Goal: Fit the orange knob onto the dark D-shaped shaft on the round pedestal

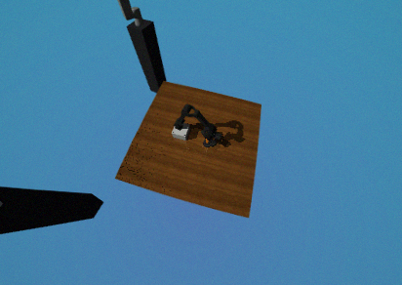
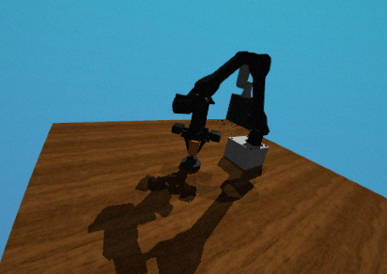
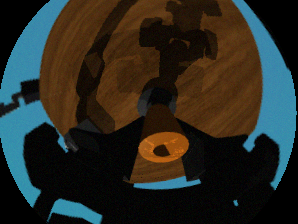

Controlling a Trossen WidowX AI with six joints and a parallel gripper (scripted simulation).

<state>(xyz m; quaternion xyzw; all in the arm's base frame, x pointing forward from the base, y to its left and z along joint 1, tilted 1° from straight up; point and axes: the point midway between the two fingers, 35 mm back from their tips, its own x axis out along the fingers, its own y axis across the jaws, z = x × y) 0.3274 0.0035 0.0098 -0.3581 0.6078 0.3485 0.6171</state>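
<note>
The orange knob (image 2: 193,147) (image 3: 178,144) is held upright between the fingers of my gripper (image 2: 193,149) (image 3: 158,119), which is shut on it. In the top view, my gripper (image 1: 212,142) is small and dark, and the knob shows only as a small orange speck. The round dark pedestal (image 2: 191,164) (image 3: 144,103) stands directly below the knob. A narrow grey piece shows between knob and pedestal in the exterior view, so the knob is not down on the pedestal. The shaft's flat side is hidden, and whether its tip is inside the hole cannot be told.
The arm's pale base block (image 1: 180,132) (image 2: 244,154) stands on the wooden table (image 1: 193,176) (image 2: 69,164), to the right of the pedestal in the exterior view. The arm arches between them. Dark shadows of the arm lie across the table. Large dark posts (image 1: 148,56) (image 1: 42,210) stand beyond the table.
</note>
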